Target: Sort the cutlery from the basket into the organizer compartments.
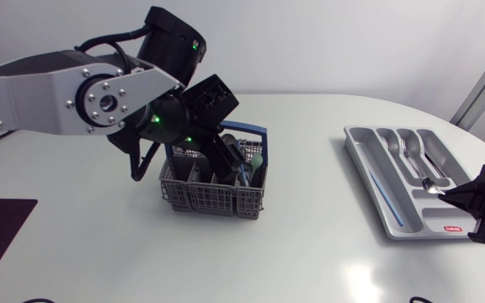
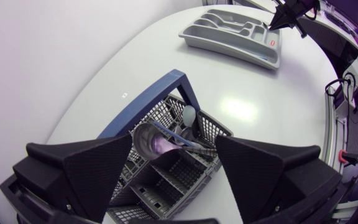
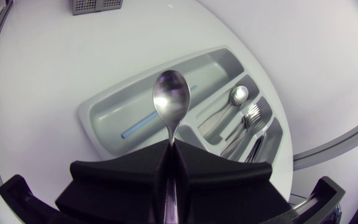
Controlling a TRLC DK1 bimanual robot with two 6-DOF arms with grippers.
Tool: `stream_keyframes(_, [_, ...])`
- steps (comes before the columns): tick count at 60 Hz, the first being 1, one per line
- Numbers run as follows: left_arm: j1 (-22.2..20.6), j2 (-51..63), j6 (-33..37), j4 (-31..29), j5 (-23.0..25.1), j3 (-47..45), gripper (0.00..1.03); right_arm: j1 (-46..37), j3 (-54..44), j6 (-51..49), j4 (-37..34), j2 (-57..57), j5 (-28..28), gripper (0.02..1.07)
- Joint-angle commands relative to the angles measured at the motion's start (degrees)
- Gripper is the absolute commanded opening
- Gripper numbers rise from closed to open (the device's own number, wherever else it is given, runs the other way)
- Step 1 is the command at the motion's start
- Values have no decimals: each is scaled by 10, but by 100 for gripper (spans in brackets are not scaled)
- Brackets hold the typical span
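The left gripper [image 2: 174, 143] hangs over the grey plastic mesh basket with a blue handle [image 1: 209, 199]. Its 2 fingers [image 2: 98, 171] are spread wide and touch nothing. Between them, down in the basket, an upright steel spoon [image 2: 154, 142] stands bowl-up, with more cutlery leaning beside it. The basket sits near the table's middle, well apart from the grey plastic organizer tray [image 1: 360, 143] on the table's right side.

The right gripper [image 3: 171, 146] hovers above one corner of that tray. Its fingers are pressed together on the handle of a shiny steel spoon [image 3: 171, 99], whose bowl points ahead of the gripper, above the tray.

The tray's long compartment holds a thin blue stick [image 3: 143, 124]. The compartments next to it hold 1 lying spoon [image 3: 235, 96] and several forks [image 3: 250, 118].
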Motion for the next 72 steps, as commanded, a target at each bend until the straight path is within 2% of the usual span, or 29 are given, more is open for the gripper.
stream_keyframes(1, [-1, -4, -10, -5, -6, -10, 92, -24, 38, -63, -21, 43, -1, 10])
stream_keyframes(13, [-9, -5, -24, -15, -12, -5, 92, -54, 89, -134, -46, 120, 27, 10])
stream_keyframes(24, [-17, -5, -31, -22, -22, -3, 92, -60, 119, -154, -52, 165, 51, 10])
stream_keyframes(45, [-19, -9, -32, -38, -26, 2, 92, -50, 81, -186, -25, 186, 96, 12])
stream_keyframes(52, [-19, -9, -32, -37, -26, -1, 92, -42, 58, -185, -8, 180, 109, 30])
stream_keyframes(60, [-19, -12, -32, -37, -26, -5, 92, -37, 48, -180, 8, 174, 111, 31])
stream_keyframes(65, [-17, -19, -31, -37, -26, -10, 92, -37, 52, -168, 7, 154, 101, 48])
stream_keyframes(72, [-14, -25, -31, -37, -26, -16, 92, -37, 54, -150, -11, 107, 72, 62])
